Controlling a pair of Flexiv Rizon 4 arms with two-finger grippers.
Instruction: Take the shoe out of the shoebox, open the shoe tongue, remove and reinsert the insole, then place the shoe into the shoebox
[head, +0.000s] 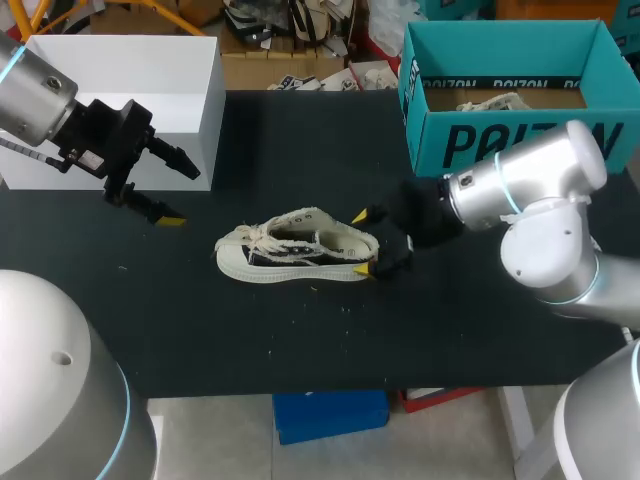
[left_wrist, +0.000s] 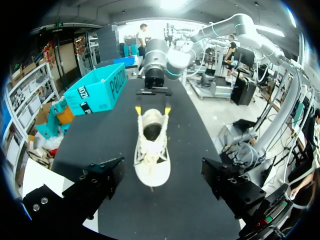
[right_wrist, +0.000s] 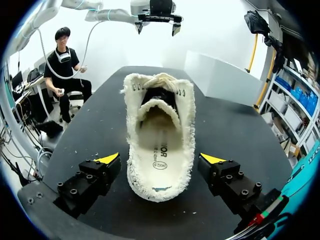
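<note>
A cream shoe (head: 295, 252) sits upright on the black table (head: 300, 340), outside the teal shoebox (head: 520, 140) beyond its heel. The right gripper (head: 362, 243) gapes wide astride the heel without touching it, and the left gripper (head: 182, 197) hangs wide open off the toe.

The shoe (head: 297, 250) is cream canvas, rough-woven, its collar edges frayed to loose threads, over a smooth white sole that looks like rubber. The table (head: 300, 330) is matt black. At its far right corner the shoebox (head: 520, 140) is matt teal cardboard; the white box (head: 150, 80) at the far left corner is smooth.
</note>
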